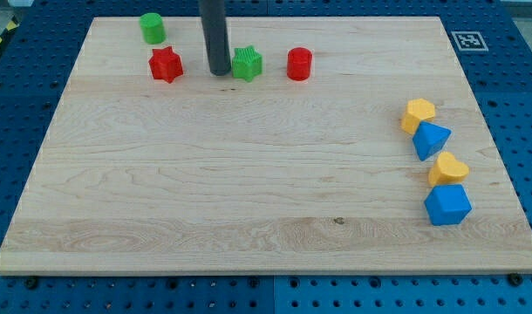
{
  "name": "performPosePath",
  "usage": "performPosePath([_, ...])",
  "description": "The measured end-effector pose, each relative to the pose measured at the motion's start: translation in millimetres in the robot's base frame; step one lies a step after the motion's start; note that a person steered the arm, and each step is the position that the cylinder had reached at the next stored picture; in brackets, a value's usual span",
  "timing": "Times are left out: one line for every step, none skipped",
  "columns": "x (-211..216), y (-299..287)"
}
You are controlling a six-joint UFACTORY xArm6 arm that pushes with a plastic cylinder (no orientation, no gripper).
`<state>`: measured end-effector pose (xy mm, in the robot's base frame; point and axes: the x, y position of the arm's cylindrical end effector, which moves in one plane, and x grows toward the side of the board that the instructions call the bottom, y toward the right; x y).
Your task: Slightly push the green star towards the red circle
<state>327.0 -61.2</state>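
Board: a pale wooden board (248,192) with visible grain lies on a blue perforated table (22,52); a small black-and-white square marker (465,40) sits at the board's corner at the view's top right.
Rod: a straight dark rod (215,30) comes down from the view's top edge, upright, a little left of the middle.
My tip: my tip (219,72) rests on the wood just beside the green star-shaped block, on that block's left side; from here I cannot tell whether the two actually touch.
Hand state: there is no hand or jaw on this arm, only the bare rod, so nothing is grasped or clenched.
Green star: the green star-shaped block (247,64) sits near the view's top, between my tip on its left and the red cylinder on its right.
Red circle: the red round cylinder block (299,64) stands near the green star, to its right, with a clear strip of wood between them.
Red star: a red star-shaped block (166,64) lies left of my tip, roughly in line with the other two.
Green cylinder: a green round block (153,28) stands above the red star, close to the board's top edge.
Right-hand group: well apart, by the board's right edge, four blocks run down in a loose column, a yellow hexagonal block (418,114), a blue angular block (431,140) just below it, a yellow heart-like block (447,168), and a blue chunky block (446,205) at the bottom.
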Motion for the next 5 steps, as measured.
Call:
performPosePath([18,39])
performPosePath([31,80])
performPosePath([42,120])
performPosePath([46,159])
performPosePath([46,209])
